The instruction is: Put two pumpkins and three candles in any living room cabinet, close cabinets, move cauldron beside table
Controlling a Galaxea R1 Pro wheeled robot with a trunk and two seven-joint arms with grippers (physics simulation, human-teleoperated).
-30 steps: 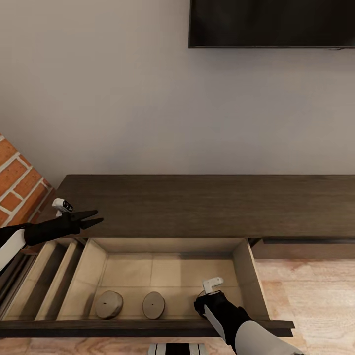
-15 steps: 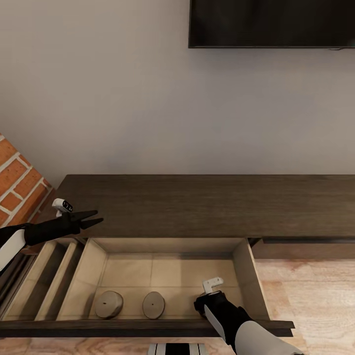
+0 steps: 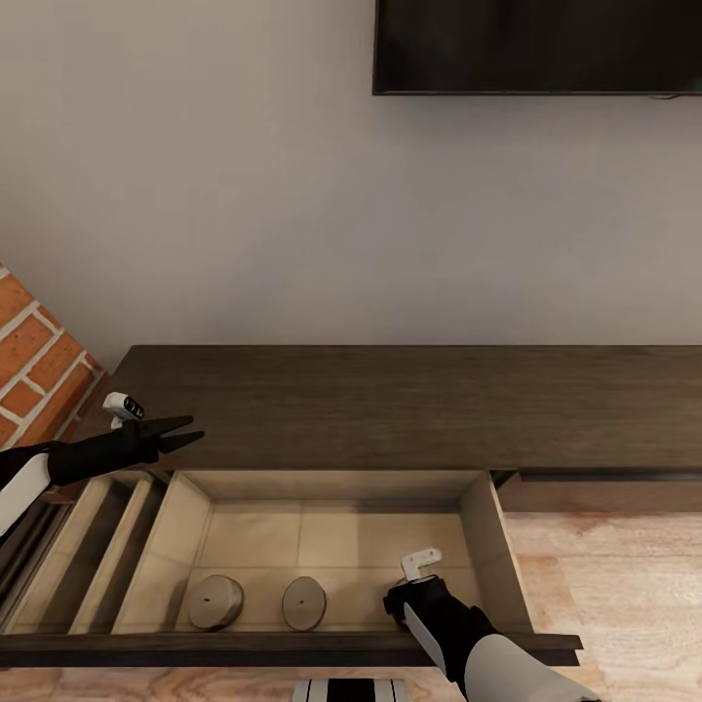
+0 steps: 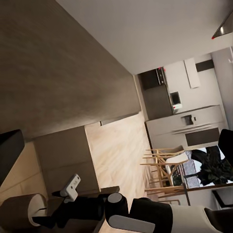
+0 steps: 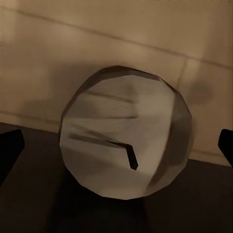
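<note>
Drawer [image 3: 185, 531] of the long low dark-brown wooden cabinet [image 3: 419, 405] is pulled out, pale light-wood interior exposed, under the black wall TV [image 3: 536, 47]. Two short grey-beige cylinder candles with dark wicks stand upright near the drawer's front wall, one [image 3: 215, 601] left of the other [image 3: 303, 603], close together but apart. A third grey candle [image 5: 126, 145] shows large in the right wrist view, top face and short dark wick toward the camera, sitting between the black fingertips [image 5: 9, 148] seen at both edges of that picture. The right gripper [image 3: 409, 588] is down inside the drawer at its front right; its fingers are spread wide with gaps either side of the candle, not touching it. The left gripper [image 3: 180, 433] hangs above the cabinet top's left end near the red brick fireplace [image 3: 34, 366], black fingers spread wide, holding nothing. Left wrist view shows the right arm [image 4: 145, 216] and one candle [image 4: 30, 209] in the drawer.
</note>
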